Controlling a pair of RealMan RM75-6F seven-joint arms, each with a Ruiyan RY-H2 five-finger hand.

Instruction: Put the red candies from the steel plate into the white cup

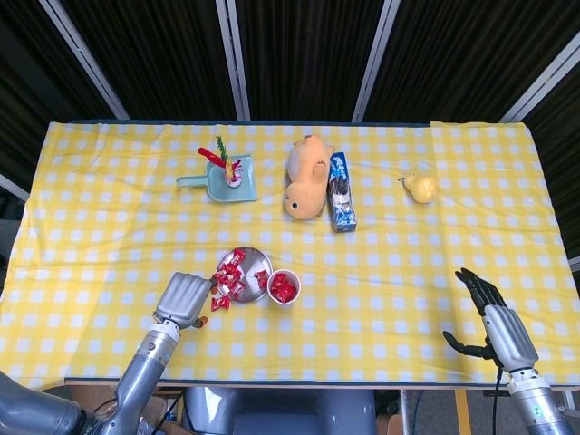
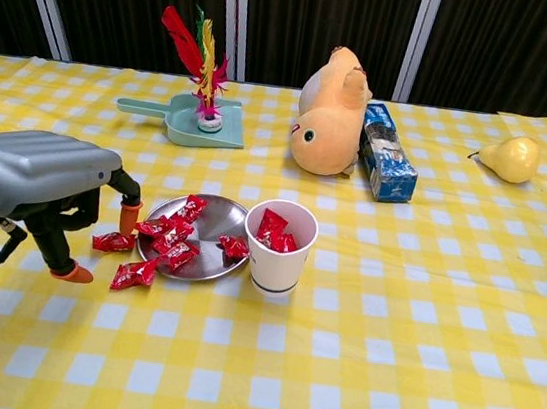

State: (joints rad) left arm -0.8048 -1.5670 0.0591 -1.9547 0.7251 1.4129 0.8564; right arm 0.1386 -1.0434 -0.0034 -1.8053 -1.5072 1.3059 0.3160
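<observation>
Only your head view shows the right hand point(image 1: 494, 322), fingers spread and empty at the table's near right edge. Your chest view shows crinkly red candies point(image 2: 173, 242) on and beside the shiny round steel plate point(image 2: 213, 222), with more in the white cup point(image 2: 279, 249). Your left hand point(image 2: 49, 185) hovers left of them, fingers apart, holding nothing.

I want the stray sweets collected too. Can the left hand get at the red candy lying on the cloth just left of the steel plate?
Probably yes. The left hand is empty and hovers right beside that red candy, which lies on bare cloth outside the steel plate with nothing between them.
</observation>
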